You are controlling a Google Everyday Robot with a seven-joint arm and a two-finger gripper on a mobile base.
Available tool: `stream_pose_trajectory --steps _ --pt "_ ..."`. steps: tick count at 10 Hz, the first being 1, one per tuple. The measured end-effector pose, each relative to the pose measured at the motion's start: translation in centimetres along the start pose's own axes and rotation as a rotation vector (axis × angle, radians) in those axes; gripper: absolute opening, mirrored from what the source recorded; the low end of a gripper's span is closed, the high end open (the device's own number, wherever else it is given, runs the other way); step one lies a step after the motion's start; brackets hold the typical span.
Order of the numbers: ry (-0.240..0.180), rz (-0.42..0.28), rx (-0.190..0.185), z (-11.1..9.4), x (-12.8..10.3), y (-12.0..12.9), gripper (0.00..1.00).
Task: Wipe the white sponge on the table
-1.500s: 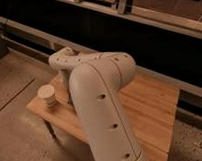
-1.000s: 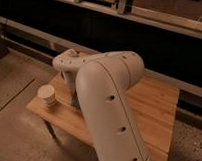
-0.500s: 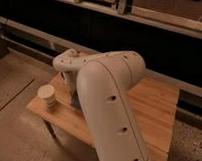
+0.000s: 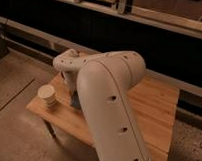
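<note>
The table [image 4: 153,104] has a light honey-coloured plank top and thin dark legs. My big white arm [image 4: 111,105] reaches over it from the lower right and hides much of the top. My gripper [image 4: 74,98] hangs below the wrist [image 4: 67,64], low over the left part of the table. A small dark blue-grey patch shows right under it, but I cannot make out the white sponge. The sponge may be hidden by the arm.
A short whitish round container [image 4: 47,95] stands on the table's left end, just left of the gripper. Speckled grey floor [image 4: 14,87] lies to the left and front. A dark wall with pale rails [image 4: 161,19] runs behind the table.
The arm's elbow shifted a little to the right early on. Since then the arm and the round container have stayed put.
</note>
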Motion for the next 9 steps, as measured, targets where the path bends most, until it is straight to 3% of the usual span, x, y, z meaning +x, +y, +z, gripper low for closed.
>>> stream_pose_trajectory --steps 6,7,9 --pt "0.0 0.0 0.0 0.04 -0.01 -0.01 0.43" --pt "0.0 0.0 0.001 0.05 0.0 -0.02 0.38" --pt "0.0 0.0 0.0 0.04 0.0 -0.01 0.2"
